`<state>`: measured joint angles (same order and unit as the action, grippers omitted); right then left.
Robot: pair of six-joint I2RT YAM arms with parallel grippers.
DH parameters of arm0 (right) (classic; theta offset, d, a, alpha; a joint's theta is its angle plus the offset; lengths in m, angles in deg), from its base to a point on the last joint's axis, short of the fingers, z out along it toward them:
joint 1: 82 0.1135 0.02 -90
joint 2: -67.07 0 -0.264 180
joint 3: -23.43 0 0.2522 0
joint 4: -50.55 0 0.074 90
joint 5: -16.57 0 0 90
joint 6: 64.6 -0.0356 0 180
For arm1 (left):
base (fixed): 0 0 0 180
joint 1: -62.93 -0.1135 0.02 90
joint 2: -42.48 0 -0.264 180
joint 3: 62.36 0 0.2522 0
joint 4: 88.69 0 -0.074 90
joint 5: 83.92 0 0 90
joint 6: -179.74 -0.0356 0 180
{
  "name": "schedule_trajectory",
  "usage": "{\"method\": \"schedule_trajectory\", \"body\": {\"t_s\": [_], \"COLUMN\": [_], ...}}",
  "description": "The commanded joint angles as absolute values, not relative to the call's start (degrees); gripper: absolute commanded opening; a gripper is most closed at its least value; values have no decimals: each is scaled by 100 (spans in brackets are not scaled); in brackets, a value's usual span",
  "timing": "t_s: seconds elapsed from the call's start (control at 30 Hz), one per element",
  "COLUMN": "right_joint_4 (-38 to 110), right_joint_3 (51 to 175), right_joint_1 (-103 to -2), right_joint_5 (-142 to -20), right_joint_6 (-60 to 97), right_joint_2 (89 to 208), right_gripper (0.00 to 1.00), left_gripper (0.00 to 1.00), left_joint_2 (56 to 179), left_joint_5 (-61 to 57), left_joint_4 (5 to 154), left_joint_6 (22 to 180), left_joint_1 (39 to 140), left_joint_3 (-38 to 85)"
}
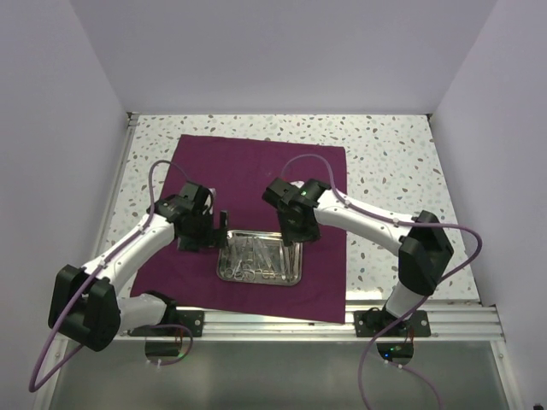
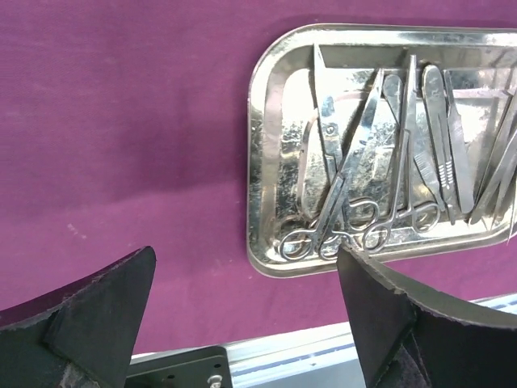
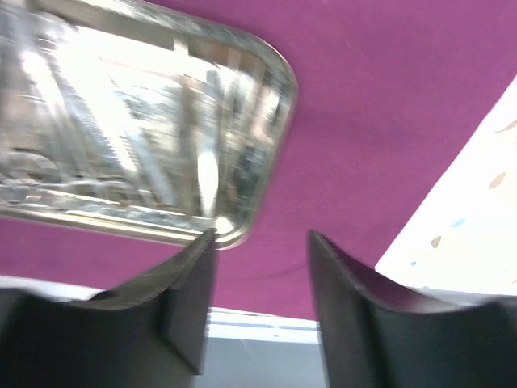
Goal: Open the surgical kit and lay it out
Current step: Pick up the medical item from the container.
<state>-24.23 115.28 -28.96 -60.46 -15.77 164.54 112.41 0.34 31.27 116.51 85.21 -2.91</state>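
The left gripper (image 2: 242, 267) stands wide with nothing between its fingers, just beside the far-left corner of the steel tray (image 2: 257, 162). The right gripper (image 3: 262, 238) is parted more narrowly, also holding nothing, over the tray's far-right edge. The tray holds the silver instruments (image 2: 355, 186) in a loose pile and sits near the front of the magenta cloth (image 1: 256, 162), which is spread flat on the speckled table (image 1: 385, 162).
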Motion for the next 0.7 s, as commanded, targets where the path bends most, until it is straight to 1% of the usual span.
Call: {"method": "schedule_trajectory", "body": {"t_s": [0.0, 0.1, 0.13, 0.2, 0.23, 0.33, 0.47, 0.67], "right_joint_4": [-2606, -2413, -2343, -2062, -1965, -1701, -1665, -1656], "right_joint_3": [12024, 12060, 11938, 11736, 11535, 11331, 11348, 11392], "right_joint_1": [-2856, -2777, -2716, -2672, -2646, -2567, -2479, -2268], "right_joint_5": [-6067, -6279, -6384, -6533, -6639, -6736, -6859, -6930], "right_joint_6": [-1547, -1512, -1520, -1590, -1625, -1722, -1731, -1740], "right_joint_2": [16348, 16559, 16664, 16735, 16770, 16876, 17104, 17289], "right_gripper": [50, 45, 41, 38, 34, 31, 28, 25], "left_gripper": [98, 98, 98, 98, 98, 98, 98, 97], "left_joint_2": [11103, 11112, 11147, 11200, 11200, 11200, 11147, 11103], "left_joint_5": [335, 528, 590, 738, 792, 827, 810, 766], "left_joint_4": [3035, 3123, 3124, 3150, 3167, 3194, 3238, 3264], "left_joint_6": [11550, 11480, 11444, 11339, 11312, 11216, 11189, 11172], "left_joint_1": [8525, 8525, 8525, 8516, 8516, 8516, 8516, 8516], "left_joint_3": [79, 202, 228, 307, 325, 343, 229, 211]}}
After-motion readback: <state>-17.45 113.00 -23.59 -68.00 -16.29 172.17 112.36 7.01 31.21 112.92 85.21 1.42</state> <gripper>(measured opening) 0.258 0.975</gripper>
